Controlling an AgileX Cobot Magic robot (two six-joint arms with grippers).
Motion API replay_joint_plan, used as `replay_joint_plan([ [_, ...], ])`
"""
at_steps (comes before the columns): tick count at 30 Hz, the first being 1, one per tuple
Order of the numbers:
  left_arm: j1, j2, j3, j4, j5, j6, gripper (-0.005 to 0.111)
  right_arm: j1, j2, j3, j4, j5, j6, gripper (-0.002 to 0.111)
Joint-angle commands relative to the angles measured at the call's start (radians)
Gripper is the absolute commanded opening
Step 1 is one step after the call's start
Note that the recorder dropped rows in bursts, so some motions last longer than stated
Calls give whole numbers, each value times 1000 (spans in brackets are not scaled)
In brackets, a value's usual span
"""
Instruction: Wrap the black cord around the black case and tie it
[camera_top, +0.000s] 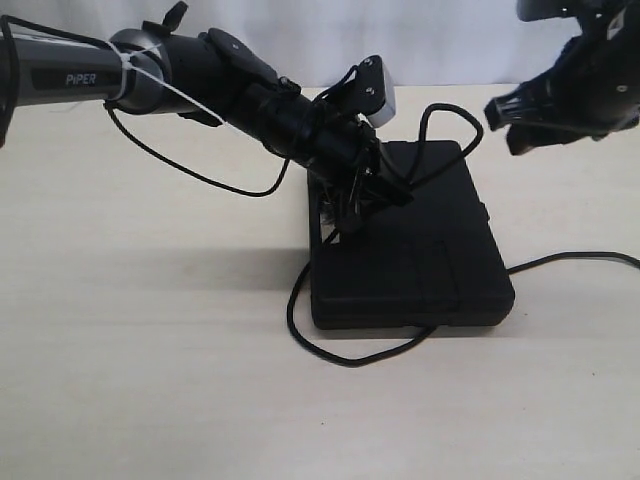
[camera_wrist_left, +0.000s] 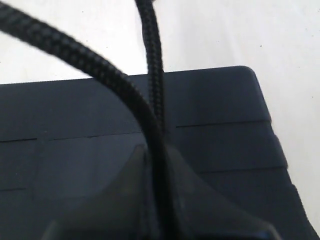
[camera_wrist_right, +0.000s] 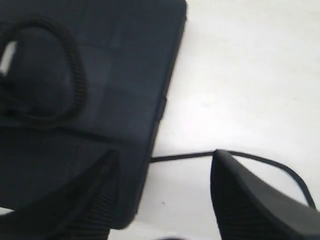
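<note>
Pale tabletop (camera_top: 140, 380); mid-wrap, my left gripper (camera_wrist_left: 159, 170) pinches black cord (camera_wrist_left: 152, 65) atop black case (camera_top: 430, 270), right gripper (camera_wrist_right: 166, 165) gapes empty, I reckon it fetches the loose end next.

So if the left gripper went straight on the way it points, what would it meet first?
Probably the flat matte black plastic case, just beyond the braided black cord pinched in the left gripper; depth is unclear.

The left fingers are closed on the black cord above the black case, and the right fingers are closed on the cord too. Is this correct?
Not fully. The left fingers are closed on the black cord above the black case, but the right fingers are open and hold nothing, as the right wrist view shows.
</note>
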Motion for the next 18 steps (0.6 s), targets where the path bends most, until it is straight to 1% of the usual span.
replay_joint_plan([
  [1, 17, -6, 0, -14, 51, -9, 0, -81, 20, 61, -51, 59, -4, 51],
  [4, 38, -6, 0, -14, 99, -9, 0, -124, 71, 112, -73, 50, 36, 51],
  [7, 56, -6, 0, -10, 133, -12, 0, -153, 136, 123, -119, 28, 177, 51],
  [10, 65, -6, 0, -3, 171, -12, 0, -153, 207, 123, -202, 6, 313, 51],
  [13, 70, -6, 0, 32, 178, -12, 0, -153, 273, 123, -262, -41, 427, 51],
  [18, 70, -6, 0, 75, 191, -12, 0, -153, 358, 99, -293, -96, 494, 51],
])
